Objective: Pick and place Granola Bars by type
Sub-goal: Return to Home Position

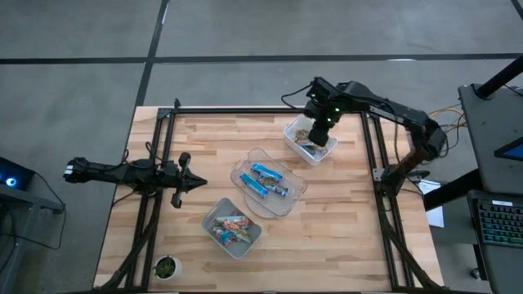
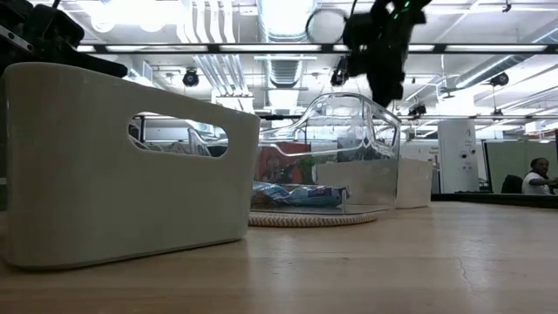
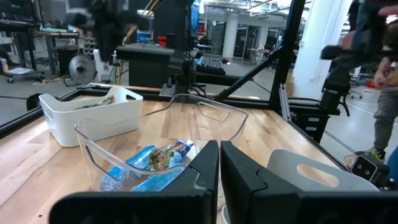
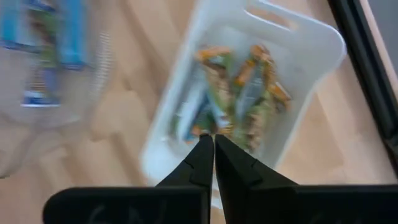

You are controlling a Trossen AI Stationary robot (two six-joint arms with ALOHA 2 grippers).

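Note:
The greenish-brown granola bars point(image 4: 239, 102) lie in a heap in the far white bin point(image 1: 310, 140). Blue bars point(image 1: 266, 181) lie in the clear bin point(image 3: 149, 163) at the table's middle. Red and orange bars point(image 1: 230, 229) fill the near white bin point(image 2: 122, 166). My right gripper point(image 4: 213, 142) hangs shut above the far white bin, with nothing between its fingers; in the low view my right gripper point(image 2: 384, 61) is well above the bins. My left gripper point(image 1: 194, 184) waits shut near the table's left side, pointing toward the clear bin.
The three bins sit in a slanting row from the far right to the near middle of the wooden table point(image 1: 351, 229). A small green object point(image 1: 166, 266) rests at the near left corner. Black frame rails point(image 1: 372, 147) run along the table's sides. A person point(image 2: 534, 177) sits far off.

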